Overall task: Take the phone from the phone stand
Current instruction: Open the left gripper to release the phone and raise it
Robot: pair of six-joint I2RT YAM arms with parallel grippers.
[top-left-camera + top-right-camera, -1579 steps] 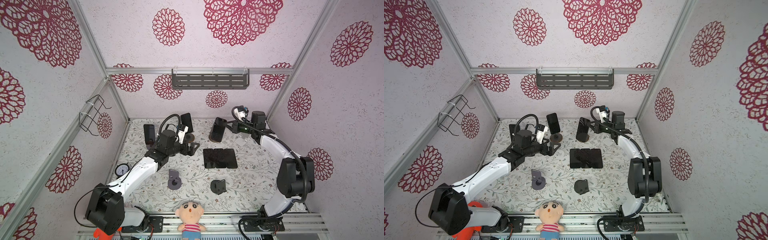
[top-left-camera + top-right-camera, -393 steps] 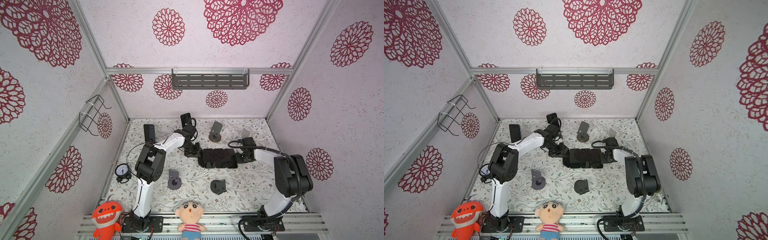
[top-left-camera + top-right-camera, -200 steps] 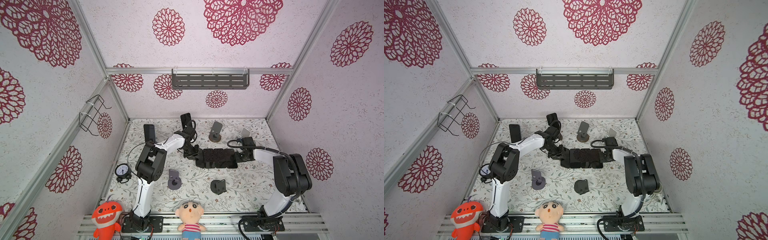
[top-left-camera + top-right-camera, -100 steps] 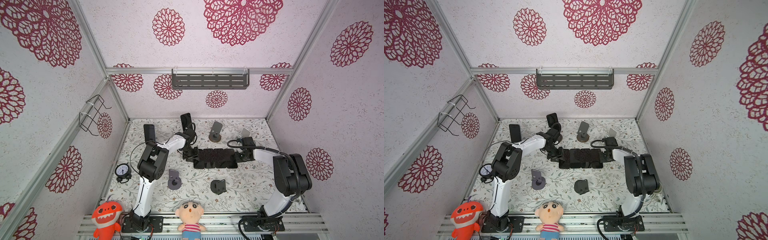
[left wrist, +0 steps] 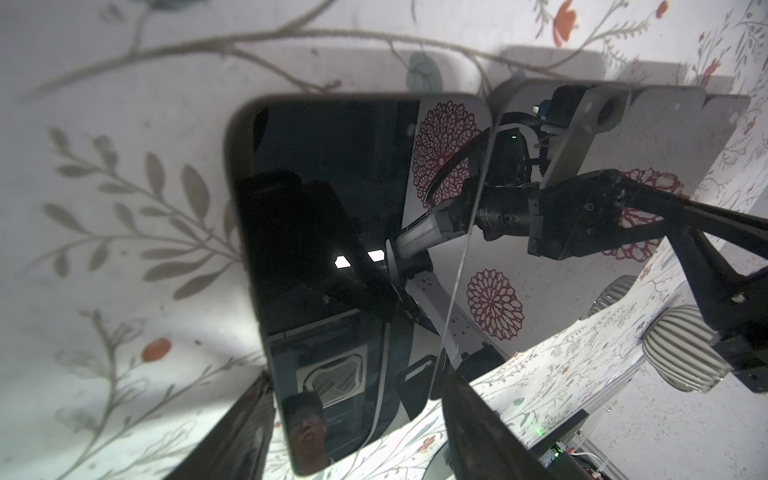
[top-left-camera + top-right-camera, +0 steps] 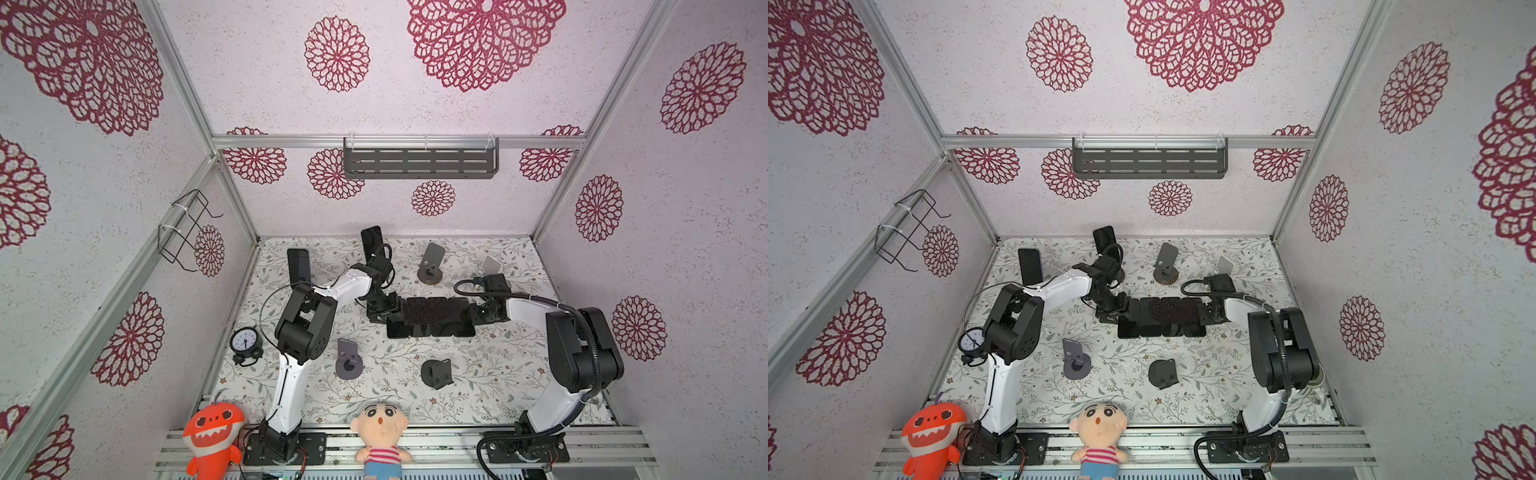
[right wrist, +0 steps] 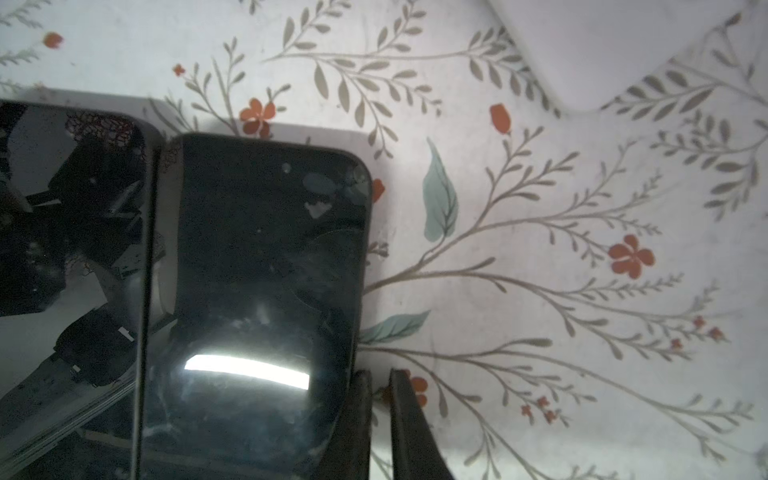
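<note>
The table (image 6: 490, 374) is white with grey-green leafy sprigs and small red flowers; the walls (image 6: 415, 91) white with crimson rosettes; the phones (image 6: 432, 328) glossy black.

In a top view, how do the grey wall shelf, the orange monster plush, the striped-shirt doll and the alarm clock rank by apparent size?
1. grey wall shelf: largest.
2. orange monster plush and striped-shirt doll: they look alike, and the lower edge cuts both, so I do not rank them.
3. alarm clock: smallest.
</note>
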